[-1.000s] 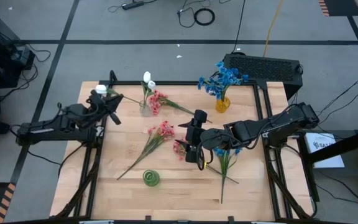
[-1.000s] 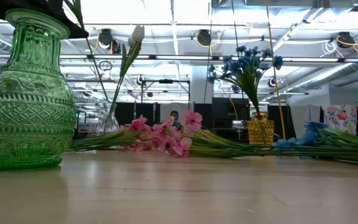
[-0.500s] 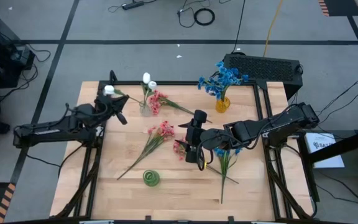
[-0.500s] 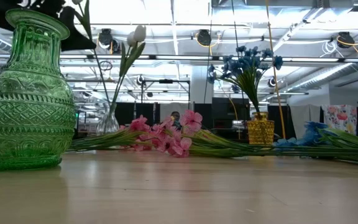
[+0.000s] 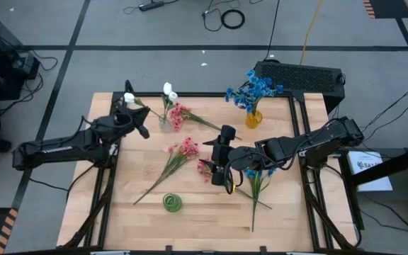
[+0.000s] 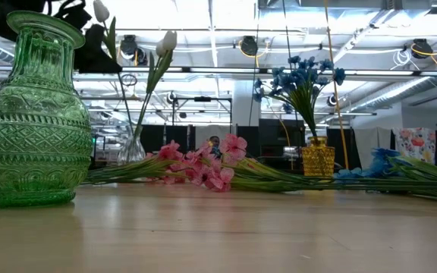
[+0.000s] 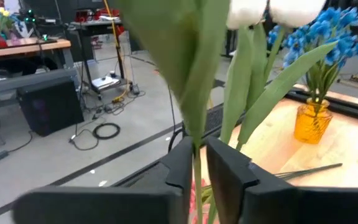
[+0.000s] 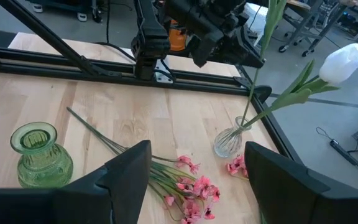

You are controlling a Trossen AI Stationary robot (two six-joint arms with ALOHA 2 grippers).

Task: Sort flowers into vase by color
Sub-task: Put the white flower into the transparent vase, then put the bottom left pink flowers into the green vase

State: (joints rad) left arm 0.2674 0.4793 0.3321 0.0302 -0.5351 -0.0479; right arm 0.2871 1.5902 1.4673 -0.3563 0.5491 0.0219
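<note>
Left gripper (image 5: 137, 125) near the tabletop's far left corner, fingers (image 7: 229, 171) just opening around white tulip's green stem (image 7: 196, 174), beside clear glass vase (image 5: 166, 125). Right gripper (image 5: 222, 166) mid-table, jaws wide, empty, above pink blossom sprig (image 5: 205, 168).

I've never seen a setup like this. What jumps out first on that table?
The left hand is releasing a white tulip near the table's far left, its stem in the clear vase already holding white ones. Blue flowers fill a yellow vase at the far right; a green vase stands near the front edge.
</note>
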